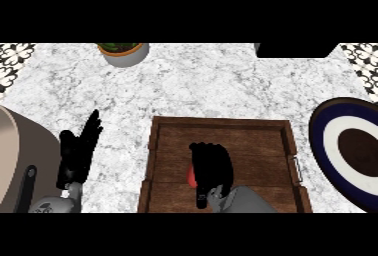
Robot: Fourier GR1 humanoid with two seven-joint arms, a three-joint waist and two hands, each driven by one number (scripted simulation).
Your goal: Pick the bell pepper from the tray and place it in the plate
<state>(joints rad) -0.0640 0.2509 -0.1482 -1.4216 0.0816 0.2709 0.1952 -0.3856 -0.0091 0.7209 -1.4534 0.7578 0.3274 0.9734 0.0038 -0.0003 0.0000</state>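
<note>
Marble counter point(221, 85): wooden tray point(221, 124) holds the bell pepper point(190, 176), right hand point(212, 167) curled round it.

Kitchen, marble counter point(221, 85), wooden tray point(221, 121), plate point(332, 145), potted plant point(124, 52)

Dark wooden tray point(221, 130), marbled counter point(214, 85), glossy plate point(331, 150)
</note>
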